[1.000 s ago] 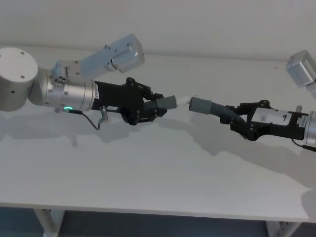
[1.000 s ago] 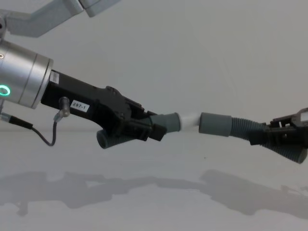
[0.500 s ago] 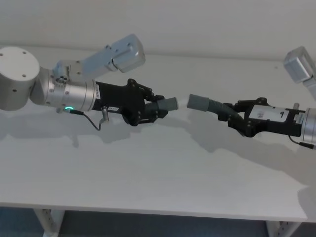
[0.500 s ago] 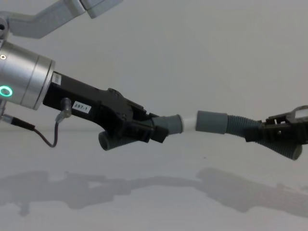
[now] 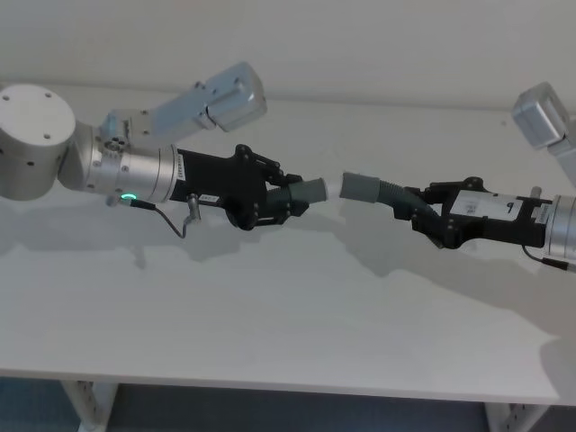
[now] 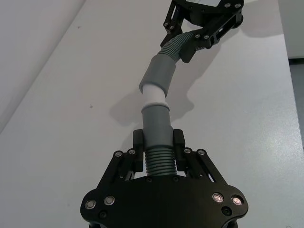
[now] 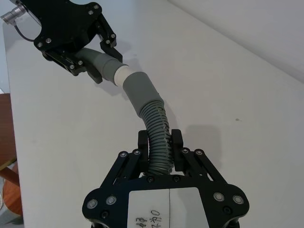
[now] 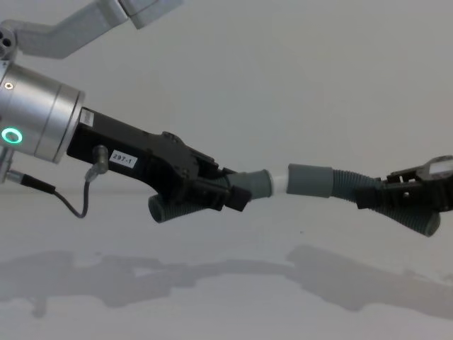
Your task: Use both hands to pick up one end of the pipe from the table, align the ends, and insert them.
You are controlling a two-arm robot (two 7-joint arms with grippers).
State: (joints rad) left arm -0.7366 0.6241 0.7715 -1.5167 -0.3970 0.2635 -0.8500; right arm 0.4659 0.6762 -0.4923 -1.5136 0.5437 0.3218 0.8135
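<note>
Both hose pieces are held in the air above the white table (image 5: 297, 333), one in each gripper, meeting near the middle of the scene. The left gripper (image 5: 281, 200) comes in from the left on its silver wrist with the green ring light (image 8: 10, 135) and a small white label (image 8: 122, 161); its 2 black fingers (image 6: 178, 142) are pressed against the ribbed part of the left hose piece (image 6: 157, 161), just behind that piece's smooth grey cuff (image 5: 310, 191), and the piece's other end sticks out below the gripper in the chest view. A short white tip (image 6: 154, 95) sticks out of this cuff toward the right. The right gripper (image 5: 421, 209) reaches in from the right, pinching the ribbed body of the right hose piece (image 7: 159, 133) the same way — fingers (image 7: 176, 141) on either side of the ribs. That piece curves up and leftward to its own grey cuff (image 5: 362, 187). The 2 cuffs face each other almost in line, the right one tilted slightly, and the white tip spans the short stretch between them; in both wrist views it reaches the mouth of the right cuff — how far it sits inside cannot be told.
</note>
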